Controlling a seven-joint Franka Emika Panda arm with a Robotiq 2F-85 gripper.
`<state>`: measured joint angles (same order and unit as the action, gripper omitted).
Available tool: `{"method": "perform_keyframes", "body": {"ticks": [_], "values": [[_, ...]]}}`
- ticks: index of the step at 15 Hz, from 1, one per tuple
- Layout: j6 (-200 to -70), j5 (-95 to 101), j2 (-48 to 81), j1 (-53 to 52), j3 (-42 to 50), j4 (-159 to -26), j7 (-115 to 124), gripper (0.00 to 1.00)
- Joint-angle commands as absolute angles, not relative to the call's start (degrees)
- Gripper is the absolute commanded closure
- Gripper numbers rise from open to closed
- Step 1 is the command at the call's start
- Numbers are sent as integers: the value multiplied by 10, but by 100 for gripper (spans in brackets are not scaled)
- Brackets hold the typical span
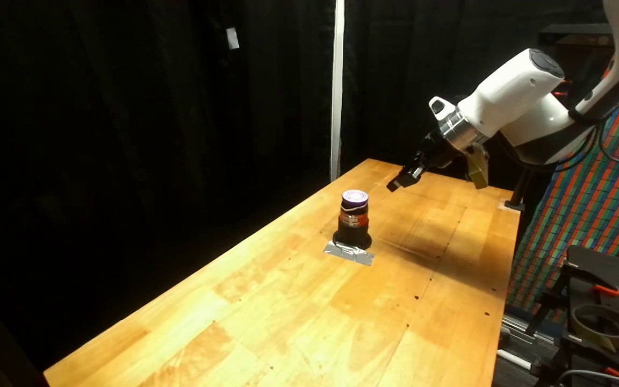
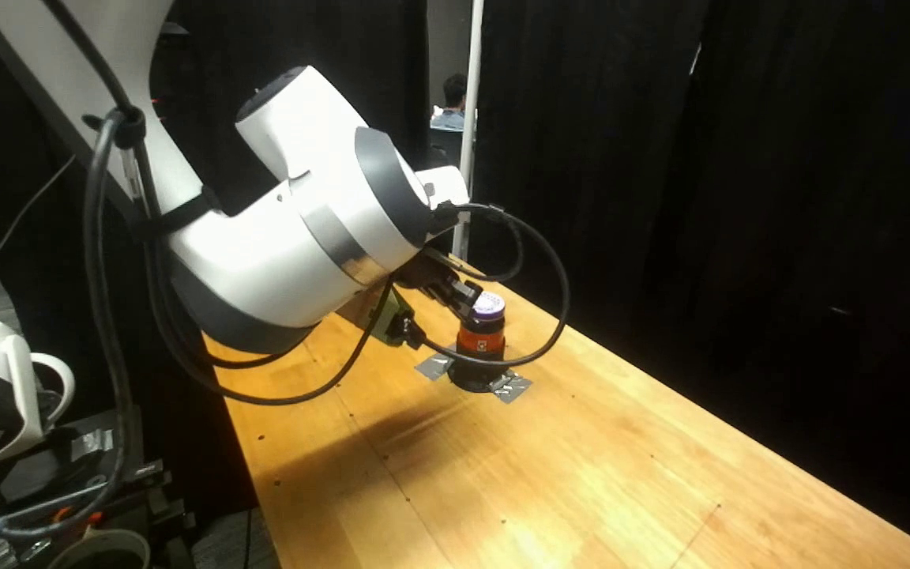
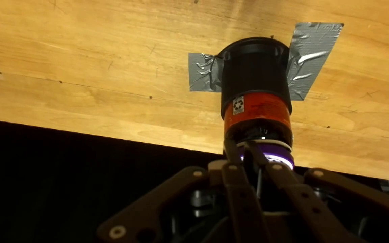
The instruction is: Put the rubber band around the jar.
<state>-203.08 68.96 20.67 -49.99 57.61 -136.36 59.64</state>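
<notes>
The jar (image 1: pixel 353 220) stands upright on the table, dark with an orange-red band and a purple lid with a pale top. It also shows in an exterior view (image 2: pixel 481 341) and in the wrist view (image 3: pixel 258 109). Its lower part sits in a black holder (image 3: pixel 255 72). An off-white rubber band (image 3: pixel 276 143) lies around the jar's top by the lid; it also shows in an exterior view (image 1: pixel 353 209). Its far side is hidden. My gripper (image 3: pixel 240 145) is narrowly open with nothing visible between the fingertips. In an exterior view, the gripper (image 1: pixel 400 184) is above and apart from the jar.
Silver tape (image 1: pixel 349 253) fixes the holder to the wooden table (image 1: pixel 288 322); tape strips also show in the wrist view (image 3: pixel 314 60). Black curtains and a pale pole (image 1: pixel 337 91) stand behind the table. A dark cart with a tape roll (image 1: pixel 603 325) stands beside it.
</notes>
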Motion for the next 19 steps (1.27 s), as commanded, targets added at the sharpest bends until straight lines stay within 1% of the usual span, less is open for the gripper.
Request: {"method": "perform_keyframes", "body": {"ticks": [1,2,4,5,6,7,8,10,11,13,15,19], "values": [[-2103,585,264,-546,625,-1405,515,63],[-2101,577,267,-552,628,-1419,507,62],[-2043,624,229,-568,635,-1440,512,48],[-1979,670,182,-584,646,-1448,527,41],[-1926,713,159,-609,667,-1453,553,32],[-1884,752,139,-624,679,-1459,569,26],[-1838,764,119,-639,687,-1468,571,17],[-1746,726,65,-666,693,-1485,522,4],[-1699,697,41,-684,699,-1485,497,0],[-1607,658,-11,-715,702,-1471,462,0],[-1515,641,-60,-734,686,-1446,450,0],[-1336,632,-174,-728,602,-1398,454,0]]}}
